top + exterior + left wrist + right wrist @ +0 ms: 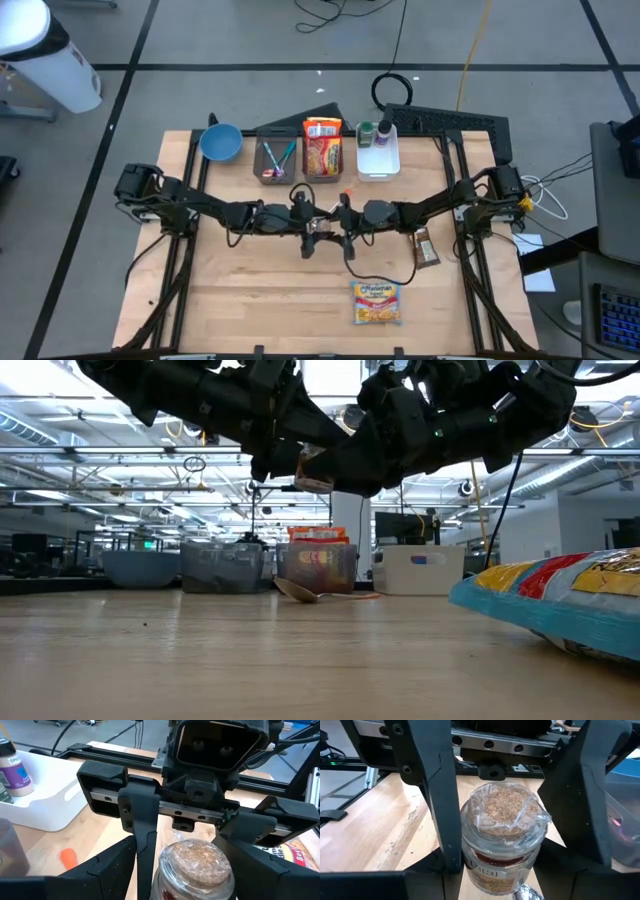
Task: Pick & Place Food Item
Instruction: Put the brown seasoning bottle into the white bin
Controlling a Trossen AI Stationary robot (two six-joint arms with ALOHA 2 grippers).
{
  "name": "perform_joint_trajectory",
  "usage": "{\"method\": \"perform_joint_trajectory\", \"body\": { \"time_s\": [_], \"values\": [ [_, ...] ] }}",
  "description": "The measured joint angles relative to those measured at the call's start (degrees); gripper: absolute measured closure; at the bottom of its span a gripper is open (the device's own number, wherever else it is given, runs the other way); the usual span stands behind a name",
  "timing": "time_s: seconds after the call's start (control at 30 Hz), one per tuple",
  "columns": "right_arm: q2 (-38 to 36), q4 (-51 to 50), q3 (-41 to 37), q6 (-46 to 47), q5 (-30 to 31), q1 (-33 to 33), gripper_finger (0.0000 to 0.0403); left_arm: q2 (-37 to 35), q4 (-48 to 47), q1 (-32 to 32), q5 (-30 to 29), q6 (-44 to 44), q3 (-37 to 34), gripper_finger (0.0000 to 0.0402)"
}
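A glass jar (502, 835) with a cork lid under clear wrap (195, 857) and a red label hangs above the table's middle (313, 470). My two grippers meet around it head-on. My left gripper (314, 228) comes from the table's left and my right gripper (337, 222) from the right. Only the right is shut on the jar, which stands upright between them. The jar's lower body is hidden below the fingers in the left wrist view. My left gripper has the jar between its part-open fingers (440, 805), about level from the table's left. The jar is upright and clear of the table. My right gripper holds the jar's sides just below the lid (161, 870) between its fingers (147, 840), level from the table's right.
At the back stand a blue bowl (220, 142), a bin of pens (275, 160), a bin with a noodle pack (322, 150) and a white bin with bottles (378, 150). A ramen pack (375, 302) and a snack bar (427, 247) lie nearer. The near left wood is bare.
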Motion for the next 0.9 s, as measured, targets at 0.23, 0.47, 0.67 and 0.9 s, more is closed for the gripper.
{"method": "perform_joint_trajectory", "body": {
  "time_s": [0.23,0.47,0.67,0.9],
  "values": [
    [0.0,0.1,0.0,0.4,1.4,-1.4,0.0217,0.0,-0.4,0.0,-3.7,0.6,0.0,0.0132],
    [0.0,0.2,0.0,0.9,1.5,-3.2,0.0216,0.1,-0.3,-0.1,-7.2,2.6,-0.1,0.0155],
    [0.0,0.2,0.0,1.0,1.6,-4.8,0.0216,0.1,0.3,-1.1,-12.0,4.4,-0.1,0.0156],
    [0.0,0.4,0.2,0.9,1.5,-5.5,0.0216,0.1,0.9,-1.7,-14.5,5.4,-0.2,0.0171]
  ]
}}
